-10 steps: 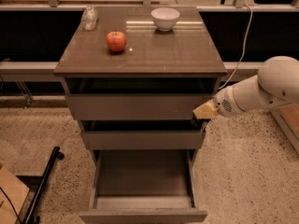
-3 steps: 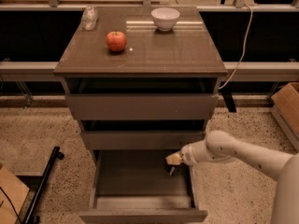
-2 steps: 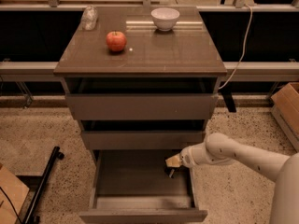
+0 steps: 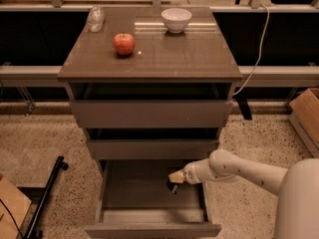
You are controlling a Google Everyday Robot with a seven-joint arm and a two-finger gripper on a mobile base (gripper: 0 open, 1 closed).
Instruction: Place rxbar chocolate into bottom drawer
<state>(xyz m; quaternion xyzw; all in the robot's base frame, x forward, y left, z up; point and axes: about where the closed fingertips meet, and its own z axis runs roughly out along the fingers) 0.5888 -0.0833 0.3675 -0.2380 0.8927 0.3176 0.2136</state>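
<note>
The bottom drawer is pulled out wide open, and the bare part of its floor shows nothing lying on it. My gripper reaches in from the right and moves inside the drawer, near its right back part, just under the middle drawer. A small dark shape moves along with the gripper's tip. I cannot tell whether it is the rxbar chocolate. No black-wrapped bar shows anywhere else.
On the cabinet top stand a red apple, a white bowl and a clear bottle. The top drawer and middle drawer are slightly open. A cardboard box is at the right, and a black pole lies on the floor at the left.
The arm has come down from beside the top drawer's right end into the open bottom drawer. Over the last second it has moved lower and further into the drawer.
</note>
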